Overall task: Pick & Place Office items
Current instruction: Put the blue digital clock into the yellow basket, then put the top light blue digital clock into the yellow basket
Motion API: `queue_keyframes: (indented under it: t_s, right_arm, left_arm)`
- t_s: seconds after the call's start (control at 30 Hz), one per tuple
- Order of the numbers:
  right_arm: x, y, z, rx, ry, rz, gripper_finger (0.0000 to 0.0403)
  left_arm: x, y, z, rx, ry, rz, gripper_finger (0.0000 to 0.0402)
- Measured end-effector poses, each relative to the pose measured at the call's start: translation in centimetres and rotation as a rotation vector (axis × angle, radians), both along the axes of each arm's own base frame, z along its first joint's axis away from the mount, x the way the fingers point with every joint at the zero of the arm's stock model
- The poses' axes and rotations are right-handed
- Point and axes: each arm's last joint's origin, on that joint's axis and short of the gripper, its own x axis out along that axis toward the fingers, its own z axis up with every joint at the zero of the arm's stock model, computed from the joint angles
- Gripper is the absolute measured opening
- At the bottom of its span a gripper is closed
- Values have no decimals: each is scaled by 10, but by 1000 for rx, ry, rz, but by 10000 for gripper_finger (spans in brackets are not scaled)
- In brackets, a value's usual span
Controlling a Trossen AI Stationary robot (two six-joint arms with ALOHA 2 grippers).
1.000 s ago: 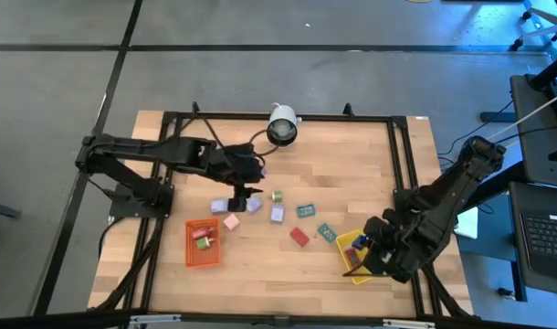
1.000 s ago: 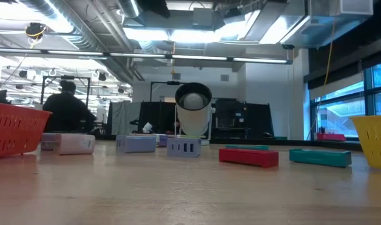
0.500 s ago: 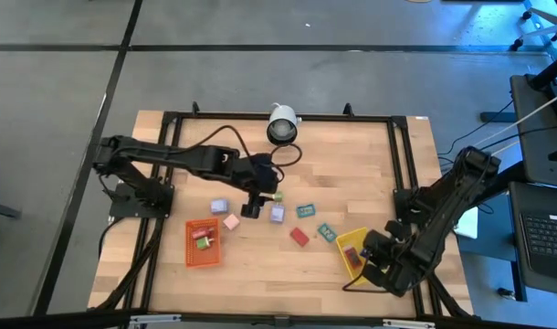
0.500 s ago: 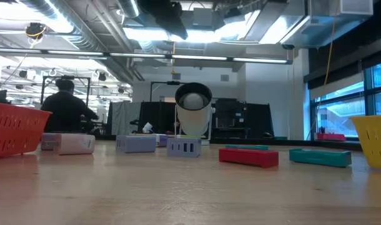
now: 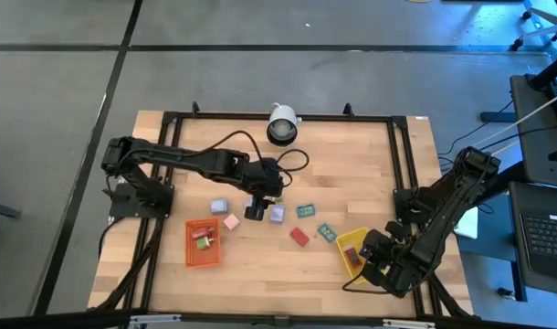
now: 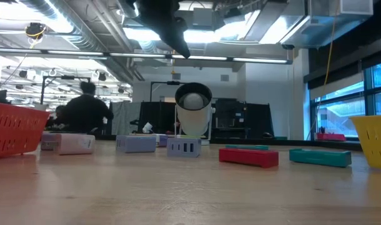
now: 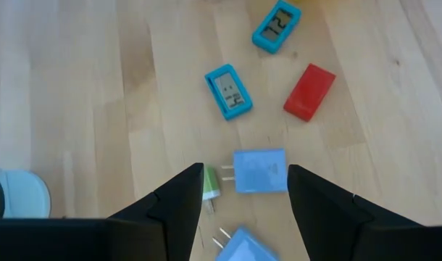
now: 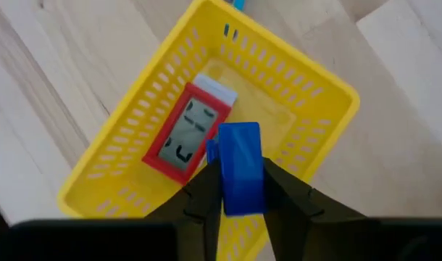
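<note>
the left gripper (image 7: 243,210) has been carried out over the loose plugs – fingers parted, nothing held, the lilac plug (image 7: 259,171) between them – while the blue block (image 8: 240,168) is still pinched over the yellow tray (image 8: 330,90), so a drop seems due.

The pale wooden tabletop (image 5: 352,164) carries an orange mesh tray (image 5: 203,242), a yellow mesh tray (image 5: 353,251), and scattered small coloured office items (image 5: 299,237).

free: bare wood near table (image 5: 352,155) far edge | blocked: lilac plug (image 7: 260,171), camera (image 5: 281,125)
</note>
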Motion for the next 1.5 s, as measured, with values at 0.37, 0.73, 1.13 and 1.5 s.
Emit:
queue_keyframes:
  t_s: [0.37, 0.73, 1.13, 1.5]
  right_arm:
    - [0, -2, 1, -43, -35, 17, 200]
    - [38, -37, 2, -235, -30, 85, 210]
    - [108, -118, 46, -418, -157, 197, 210]
    - [111, -157, 91, -363, -423, 143, 210]
  left_arm:
    - [-11, 4, 2, 79, 67, 24, 192]
    - [-22, 8, 14, 97, 48, 62, 188]
    - [-22, 11, 30, 100, -67, -5, 179]
    - [-62, 38, 66, -49, -416, -41, 157]
